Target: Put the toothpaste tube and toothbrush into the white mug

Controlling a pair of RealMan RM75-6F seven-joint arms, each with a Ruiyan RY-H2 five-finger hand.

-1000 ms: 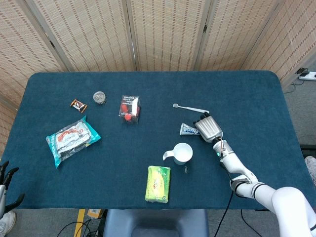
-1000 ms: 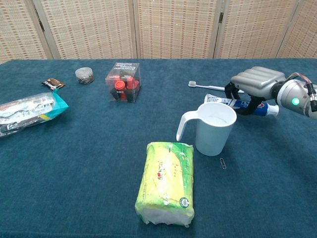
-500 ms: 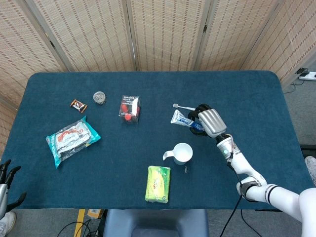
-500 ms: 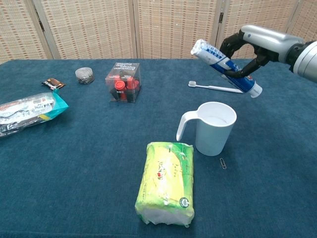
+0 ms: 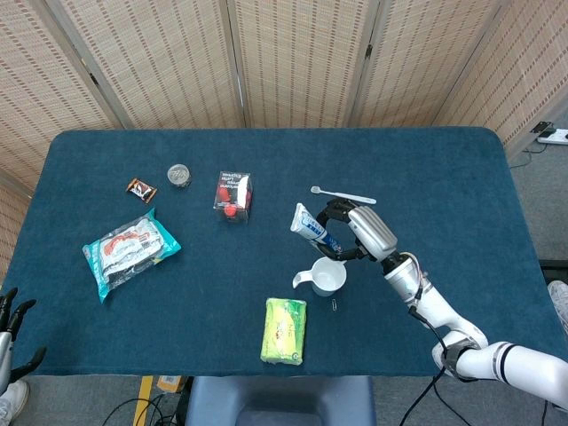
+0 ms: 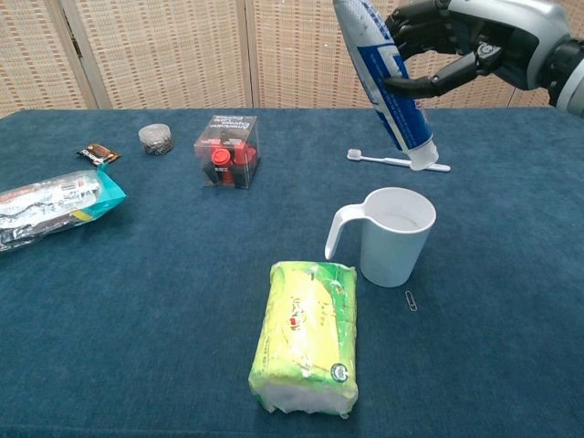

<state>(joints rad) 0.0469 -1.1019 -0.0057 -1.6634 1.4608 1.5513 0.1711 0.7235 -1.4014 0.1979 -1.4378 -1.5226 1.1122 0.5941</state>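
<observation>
Right hand (image 6: 474,41) gripping toothpaste tube (image 6: 383,78), above white mug (image 6: 394,235)

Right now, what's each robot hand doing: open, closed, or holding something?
Left robot hand: barely in view at the head view's edge, fingers apart, holding nothing.
Right robot hand: holding the toothpaste tube, cap down, above the white mug.

Toothpaste tube (image 6: 383,80) in right hand (image 6: 474,41), cap-down above white mug (image 6: 394,235)
</observation>
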